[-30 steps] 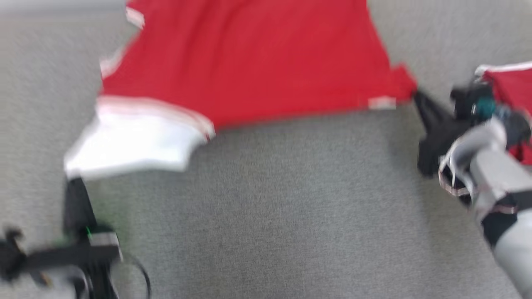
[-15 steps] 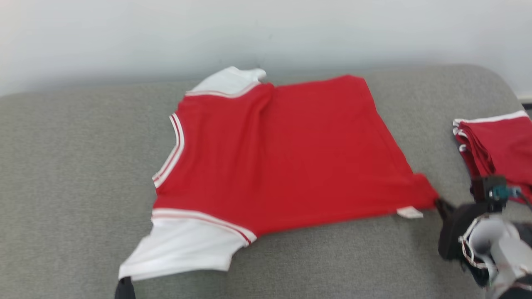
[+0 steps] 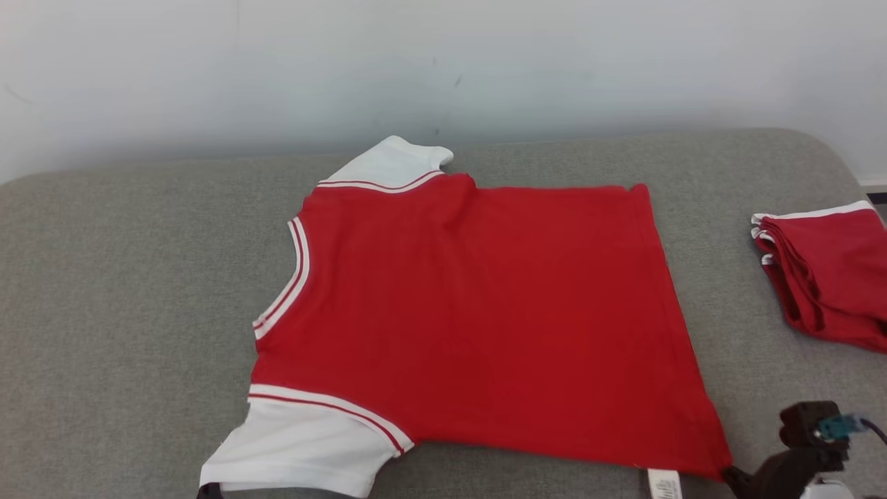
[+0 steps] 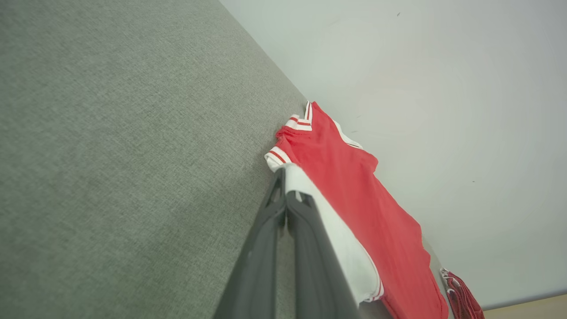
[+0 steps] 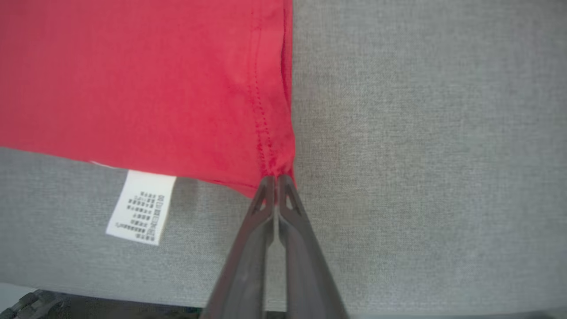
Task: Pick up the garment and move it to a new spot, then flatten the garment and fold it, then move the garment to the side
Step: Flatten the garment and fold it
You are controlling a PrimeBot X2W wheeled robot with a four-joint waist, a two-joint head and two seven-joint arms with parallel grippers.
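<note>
the red garment [image 3: 471,312] is lying spread flat on the grey padded surface [image 3: 125,277]. your left tool [image 4: 283,188] is clamping its white sleeve [image 4: 343,239]; your right tool [image 5: 275,179] is clamping its hem corner [image 5: 266,161], beside the care label [image 5: 141,206].

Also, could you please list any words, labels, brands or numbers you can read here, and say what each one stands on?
Care label at the hem of the red garment: rows of small dark print, too small and blurred to read.
Red garment itself, folded red stack, grey cushion: no words, logo or numbers that I can see.
Nothing in these views can be quoted.
</note>
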